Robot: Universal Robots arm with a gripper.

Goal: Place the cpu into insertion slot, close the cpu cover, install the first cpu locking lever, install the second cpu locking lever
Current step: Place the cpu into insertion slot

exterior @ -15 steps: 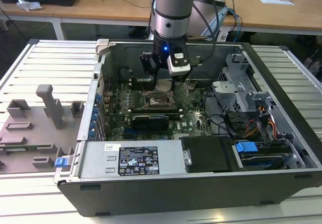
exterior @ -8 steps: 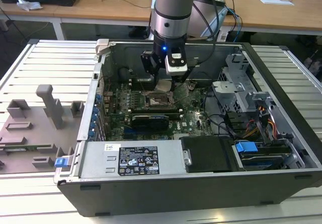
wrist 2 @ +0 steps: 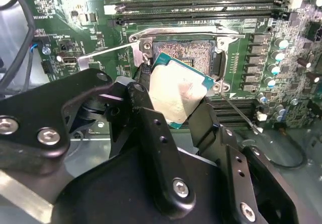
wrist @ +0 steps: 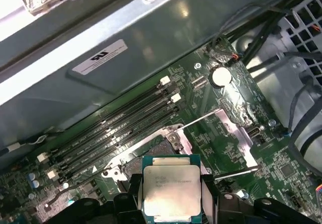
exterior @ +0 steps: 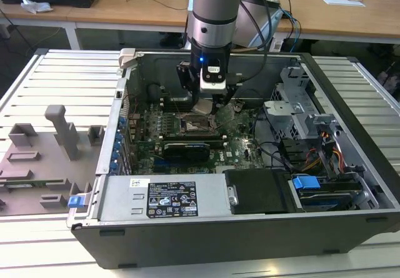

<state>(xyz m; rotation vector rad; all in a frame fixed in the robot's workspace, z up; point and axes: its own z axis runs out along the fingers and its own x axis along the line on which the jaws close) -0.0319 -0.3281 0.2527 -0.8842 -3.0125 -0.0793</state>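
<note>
Exterior view: inside open computer case, tool closed on cpu, just above insertion slot. Second wrist view: cpu pinched at two opposite edges, tilted, over uncovered insertion slot, not seated. First wrist view: cpu held near memory slots.

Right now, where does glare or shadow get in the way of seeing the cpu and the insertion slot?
Second wrist view: glare whitens the top of the cpu, held in the gripper; the insertion slot is evenly lit. First wrist view: the cpu is evenly lit, with soft reflections on the case wall. Exterior view: the motherboard around the slot looks dim.
</note>
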